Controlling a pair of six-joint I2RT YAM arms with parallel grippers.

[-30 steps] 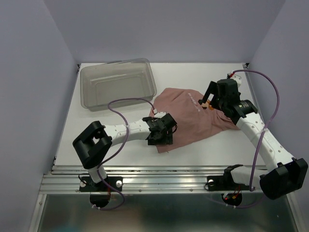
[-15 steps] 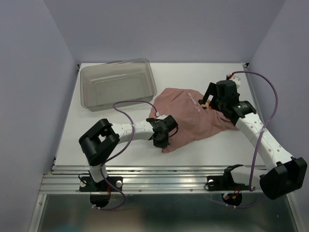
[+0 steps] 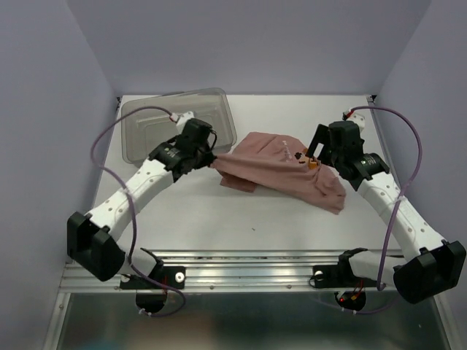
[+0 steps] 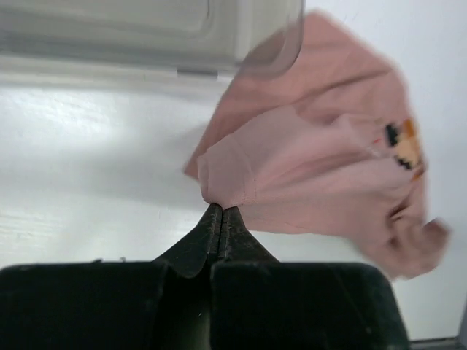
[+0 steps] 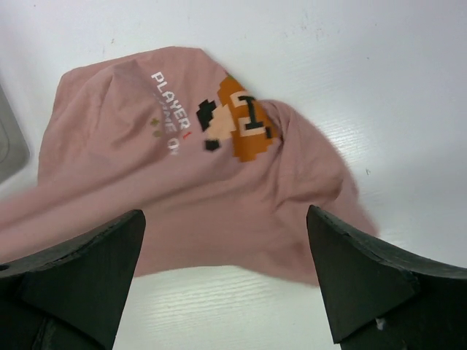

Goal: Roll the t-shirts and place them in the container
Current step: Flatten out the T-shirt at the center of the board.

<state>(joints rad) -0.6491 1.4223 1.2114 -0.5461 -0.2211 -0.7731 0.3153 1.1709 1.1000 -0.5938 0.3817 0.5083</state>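
a clear grey plastic bin (image 3: 157, 109) sits open side up in the far left corner of the white counter (image 3: 219, 211), its long side roughly along the back wall and turned slightly askew. it is rectangular, with rounded corners and a lipped rim. pale lilac walls (image 3: 241, 44) close the counter in at the left, back and right. a ribbed metal rail (image 3: 241, 266) runs along the near edge.
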